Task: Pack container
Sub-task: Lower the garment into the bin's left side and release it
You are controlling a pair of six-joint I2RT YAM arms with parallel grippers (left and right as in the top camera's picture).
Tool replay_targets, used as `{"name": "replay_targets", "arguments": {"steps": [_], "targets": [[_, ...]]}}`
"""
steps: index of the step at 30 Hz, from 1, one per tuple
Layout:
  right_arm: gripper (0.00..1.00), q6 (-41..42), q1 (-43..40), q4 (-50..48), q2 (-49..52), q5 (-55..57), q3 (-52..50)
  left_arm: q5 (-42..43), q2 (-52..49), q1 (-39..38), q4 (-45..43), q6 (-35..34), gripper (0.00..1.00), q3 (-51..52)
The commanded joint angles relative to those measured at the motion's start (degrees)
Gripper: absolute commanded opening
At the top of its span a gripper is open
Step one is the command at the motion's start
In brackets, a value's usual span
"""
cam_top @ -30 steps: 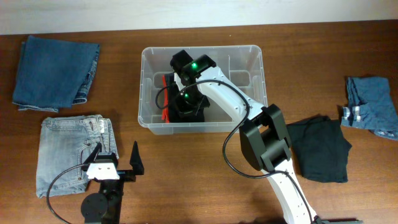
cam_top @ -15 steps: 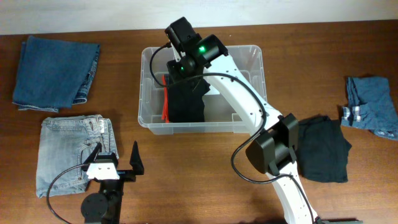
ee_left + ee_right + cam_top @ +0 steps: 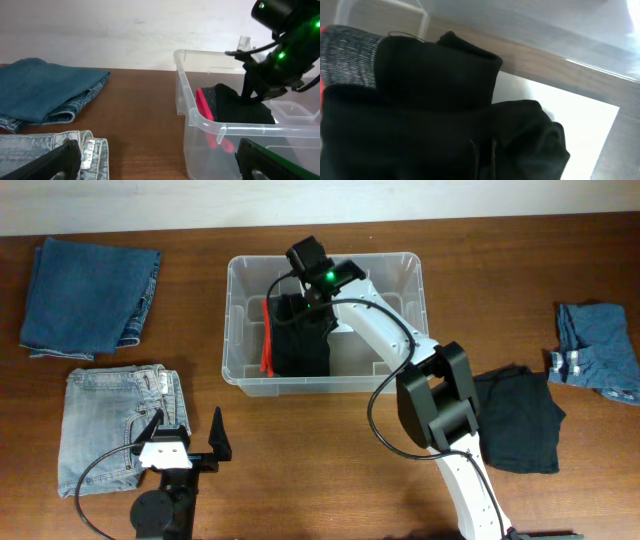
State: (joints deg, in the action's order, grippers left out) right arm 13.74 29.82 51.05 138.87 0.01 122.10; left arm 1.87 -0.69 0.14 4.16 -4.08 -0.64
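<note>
So the container (image 3: 415, 265) sits at the back-middle of the table (image 3: 300, 490), and the right arm is reaching down into it over a black garment (image 3: 300, 350) with a red strip (image 3: 266, 340) along its left side. The right claw (image 3: 302, 308) is clamped shut, though from above the wrist covers it. The left claw (image 3: 188, 436) is parked near the front edge, spread wide and holding nothing. My worry is that cloth could snag on a finger if the arm lifts, and the whole bundle then gets dragged back up over the rim. The wrist is also close to the back wall, so a sloppy exit could knock or shove the bin. On room, the right half of the bin looks bare, so there's space to pull away that way. The folded jeans (image 3: 115, 425) sit just beside the left claw.
</note>
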Motion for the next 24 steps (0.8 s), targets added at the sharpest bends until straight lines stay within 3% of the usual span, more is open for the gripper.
{"name": "replay_targets", "arguments": {"steps": [1,9,14,18,24], "targets": [[0.04,0.39,0.00,-1.62,1.14,0.26,-3.41,-0.17,0.28,0.24,0.44,0.48,1.00,0.13],[0.04,-0.26,0.02,2.21,-2.80,0.50,3.02,-0.17,0.28,0.24,0.46,0.48,0.99,0.13],[0.04,0.26,-0.15,13.44,-6.91,0.98,11.13,-0.17,0.28,0.24,0.44,0.48,0.99,0.13],[0.04,3.30,-1.16,18.51,-6.38,5.14,9.42,-0.17,0.28,0.24,0.44,0.48,0.99,0.13],[0.04,6.71,-2.25,17.05,-6.27,2.78,0.55,-0.17,0.28,0.24,0.44,0.48,0.99,0.13]]}}
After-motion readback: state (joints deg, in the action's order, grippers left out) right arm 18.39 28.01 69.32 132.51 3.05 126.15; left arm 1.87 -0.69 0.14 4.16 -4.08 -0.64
